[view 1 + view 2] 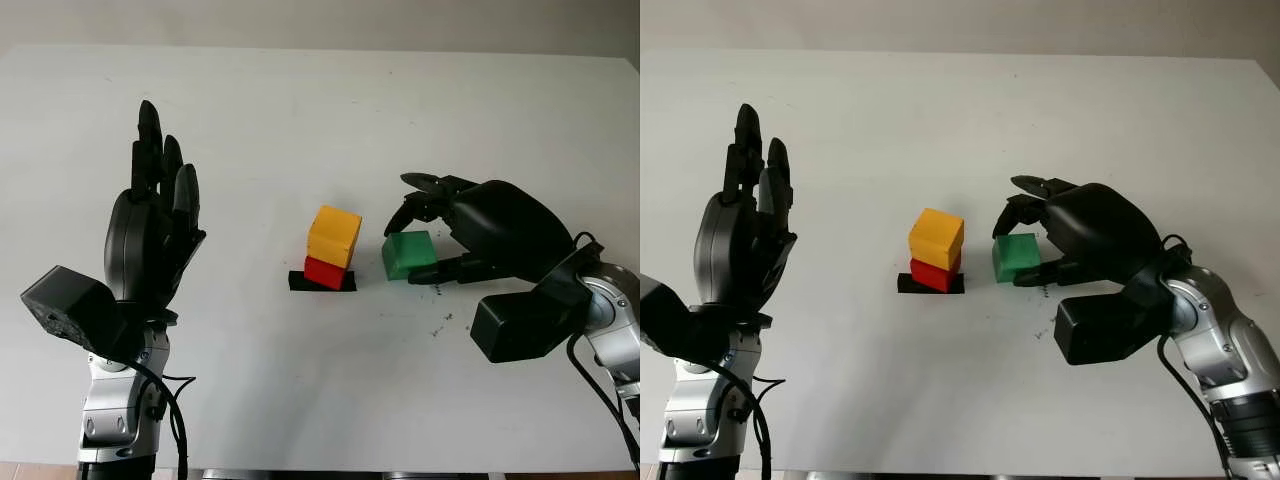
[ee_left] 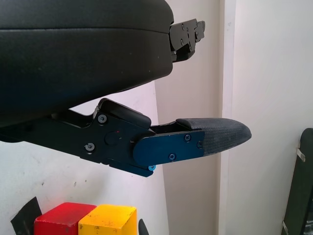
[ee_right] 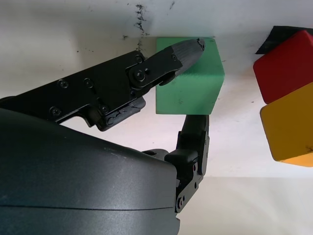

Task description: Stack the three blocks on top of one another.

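Right hand fingers grip the green block beside the yellow-on-red stack.

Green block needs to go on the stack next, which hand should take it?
Right. The right hand is already closing around the green block beside the yellow block on the red block. The left hand is open, raised off to the side.

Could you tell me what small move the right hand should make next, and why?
Probably close the right hand firmly on the green block, then lift. Its fingers already bracket the block on the table, beside the yellow block stacked on the red block.
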